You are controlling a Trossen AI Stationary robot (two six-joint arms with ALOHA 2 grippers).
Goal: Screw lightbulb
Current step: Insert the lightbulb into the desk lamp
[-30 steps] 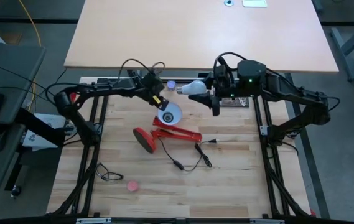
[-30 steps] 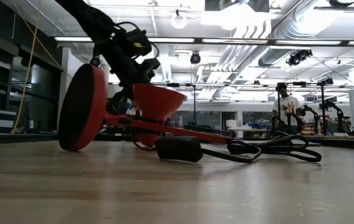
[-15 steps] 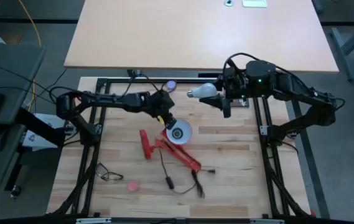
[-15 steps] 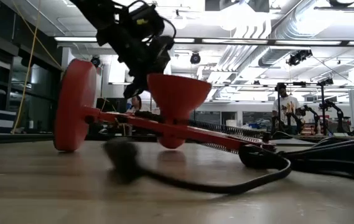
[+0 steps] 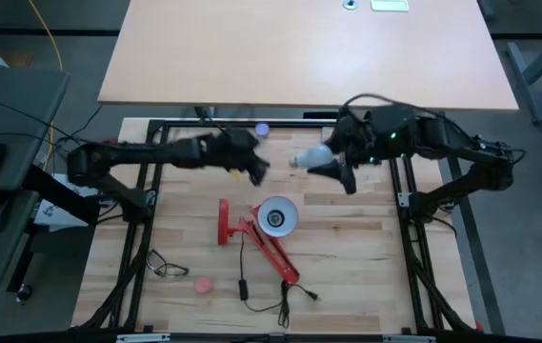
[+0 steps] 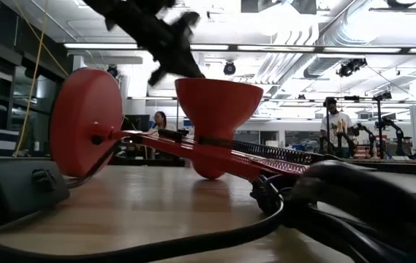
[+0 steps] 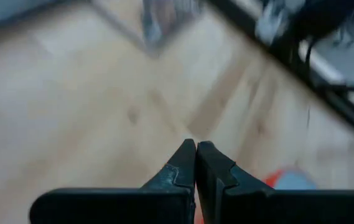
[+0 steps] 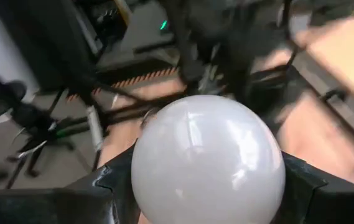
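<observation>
The red lamp lies on its side on the table, with its round base [image 5: 223, 221] standing on edge, its white-lined shade [image 5: 276, 216] facing up, and its arm [image 5: 285, 262] running toward the near edge. In the low view the base [image 6: 85, 123] and shade [image 6: 218, 98] fill the middle. My left gripper [image 5: 257, 171] is shut and empty, above the table just beyond the shade; it also shows in its wrist view [image 7: 195, 163]. My right gripper [image 5: 335, 168] is shut on the frosted white lightbulb [image 5: 313, 155], above the table to the far right of the shade. My right gripper pinches the lightbulb's round glass globe [image 8: 208, 163] between its two fingers [image 8: 111, 183], one on each side. The fingers come from the table's right, roughly level. The bulb is lifted clear of the table, its narrower end [image 5: 297, 160] pointing away from the gripper toward the table's left.
The lamp's black cord [image 5: 285, 303] and switch [image 5: 243, 286] trail toward the near edge; the cord [image 6: 339, 197] looms close in the low view. A small pale lavender round thing [image 5: 262, 129] lies at the far edge, a pink round thing [image 5: 203, 284] near left.
My left gripper has dragged the lamp's shade toward the table's near-right, turning the lamp about so its arm and cord now point to the near edge, then drawn back from the shade toward the far edge. My right gripper has carried the bulb slightly toward the near edge.
</observation>
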